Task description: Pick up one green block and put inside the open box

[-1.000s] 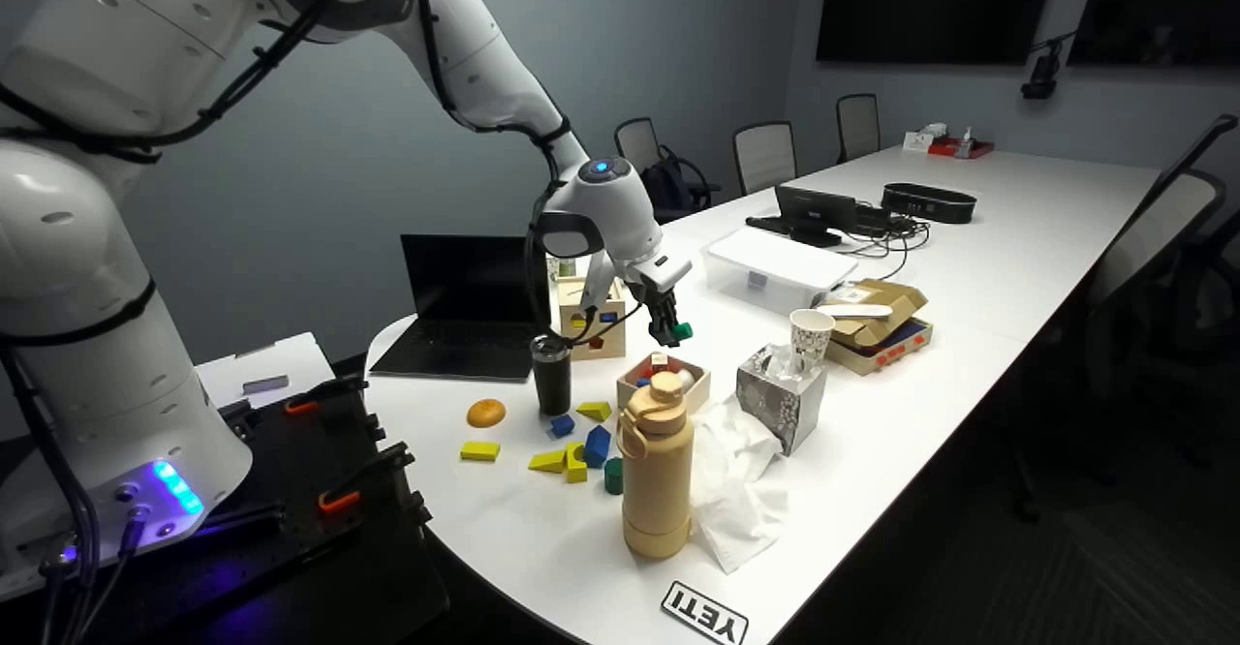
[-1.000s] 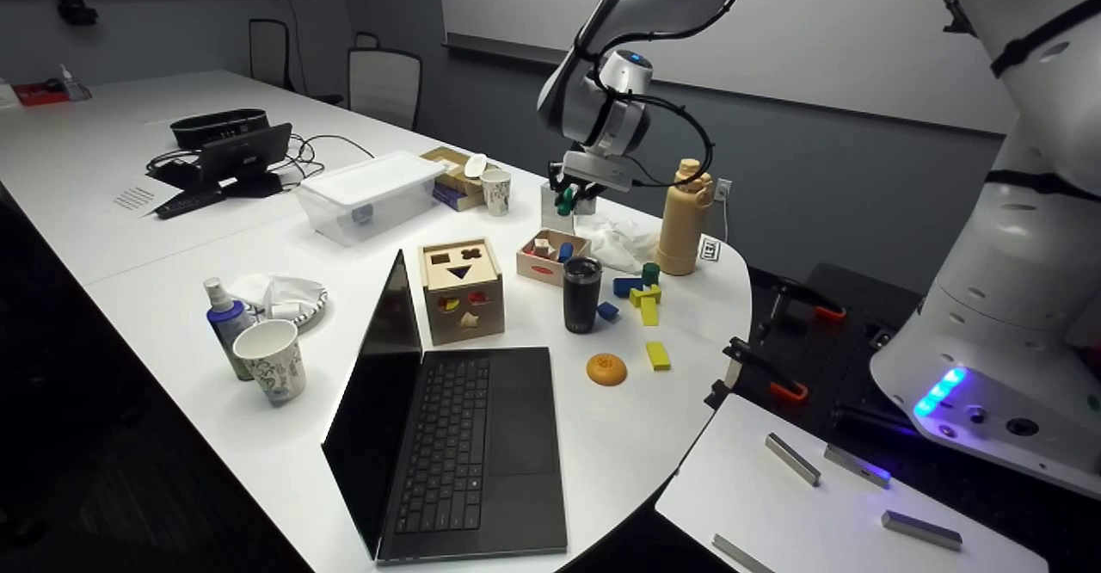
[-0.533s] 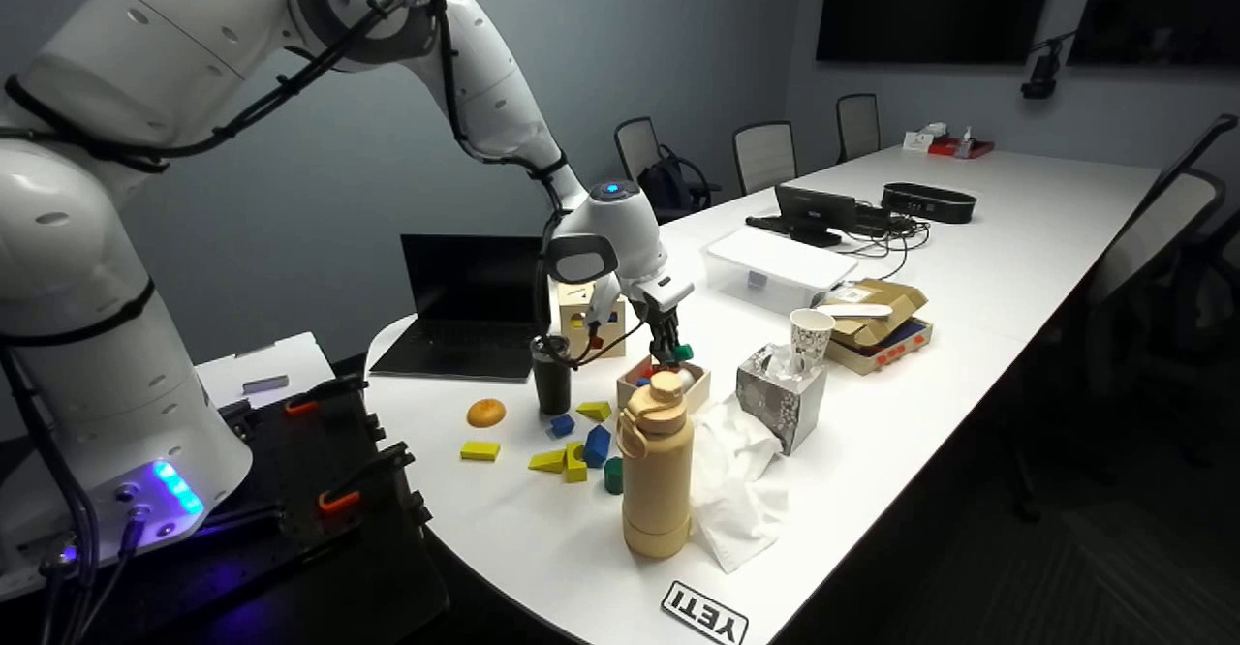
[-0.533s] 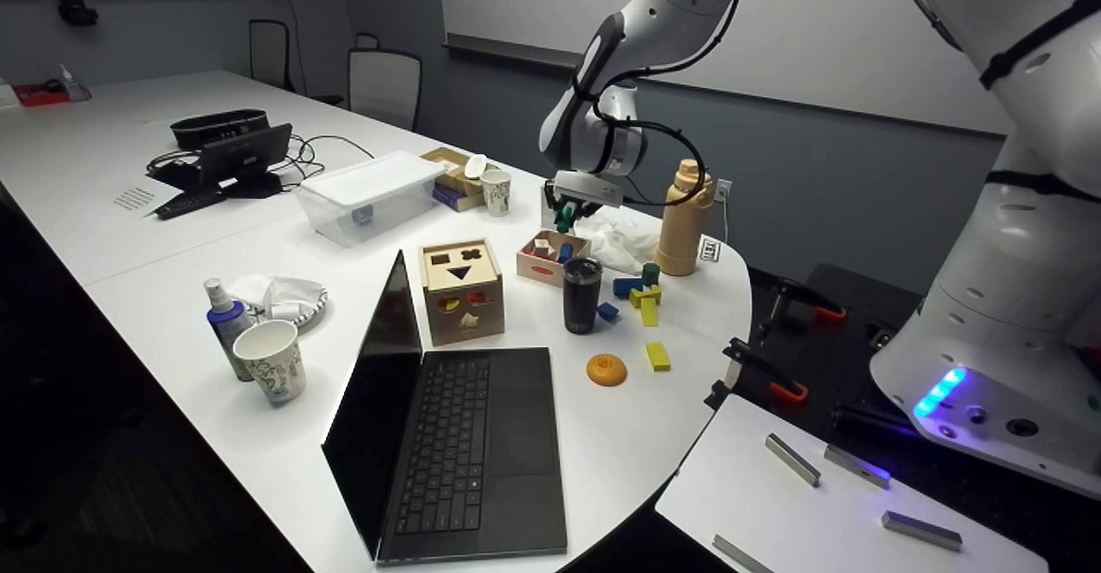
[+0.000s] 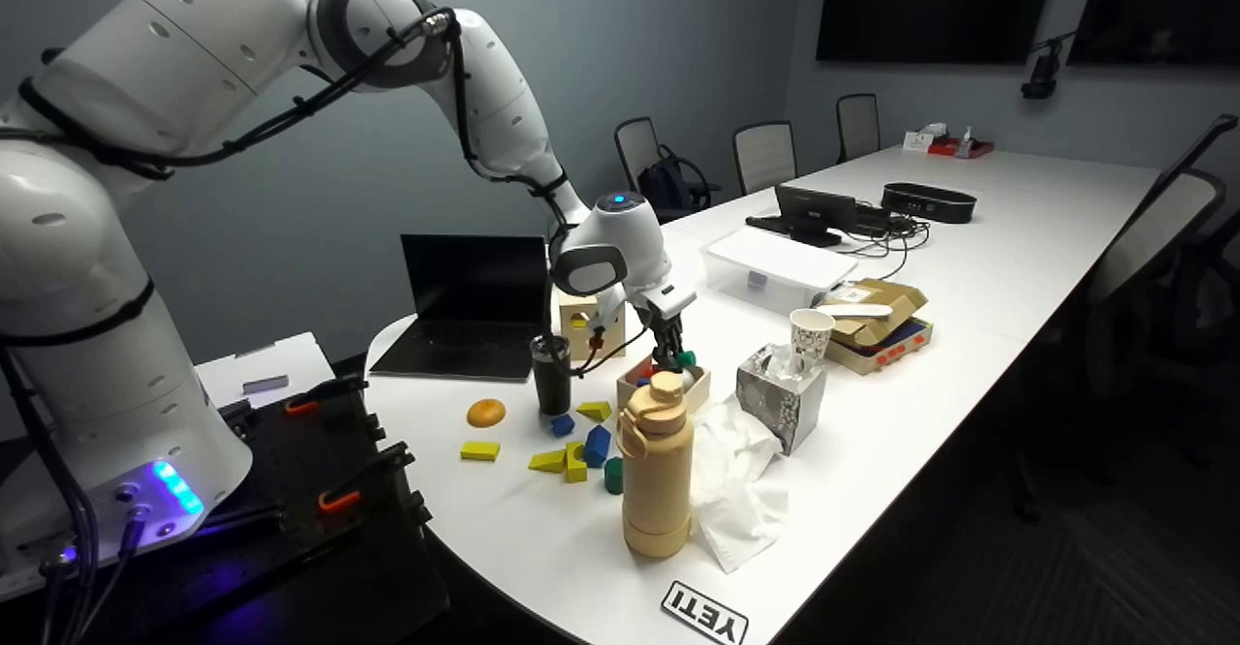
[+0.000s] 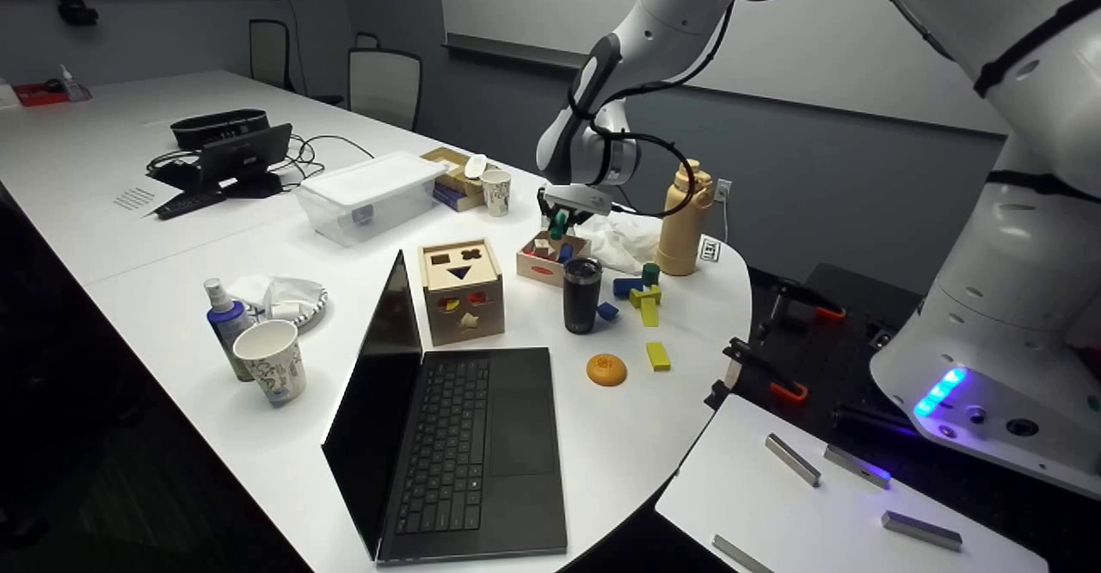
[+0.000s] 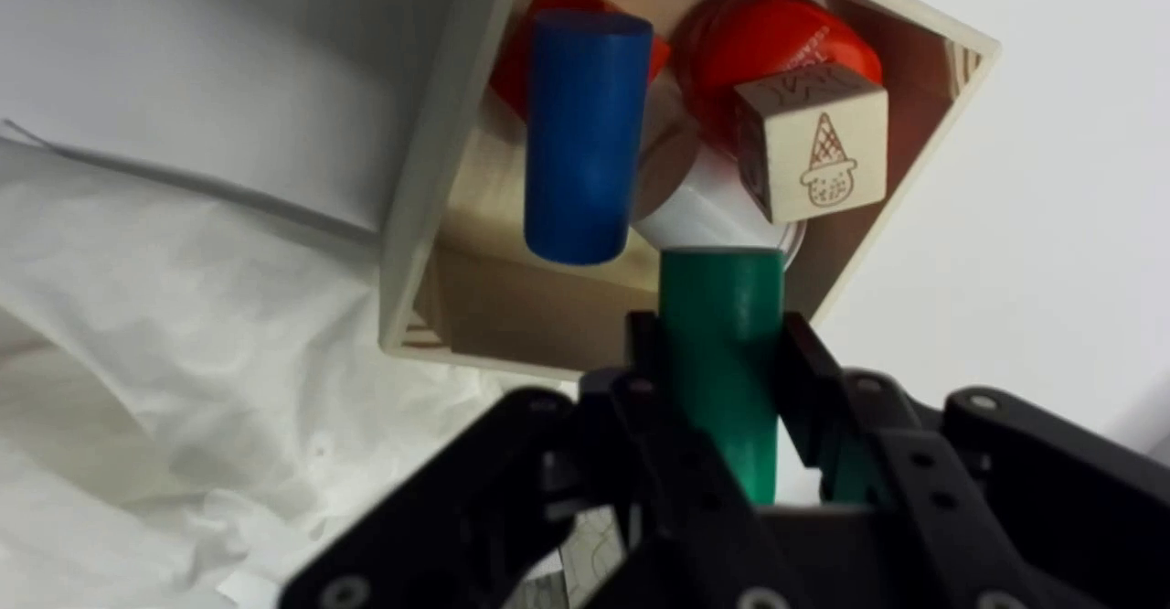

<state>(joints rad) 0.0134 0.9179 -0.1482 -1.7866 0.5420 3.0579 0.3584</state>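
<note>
My gripper (image 7: 713, 339) is shut on a green cylindrical block (image 7: 728, 307), pads on both sides. The block also shows in both exterior views (image 5: 686, 359) (image 6: 558, 226). It hangs just over the edge of a shallow, open-topped wooden box (image 7: 434, 161), which also shows in both exterior views (image 5: 699, 391) (image 6: 540, 270). In the box lie a blue cylinder (image 7: 587, 143), a picture cube (image 7: 827, 152), red pieces and a white piece. Another green block (image 5: 613, 476) stands on the table. A wooden cube-like box with shaped holes (image 6: 447, 323) stands beside the laptop.
A tan bottle (image 5: 657, 480), a black tumbler (image 5: 553, 379) and a tissue box (image 5: 783, 403) stand around the open-topped box. Crumpled tissue (image 5: 741, 500) lies beside it. Yellow and blue blocks (image 5: 597, 445) lie in front. An open laptop (image 6: 482, 452) is near the cube-like box.
My gripper has come down with the green block, from well above the open-topped box to close over its rim. The other objects have not moved.
</note>
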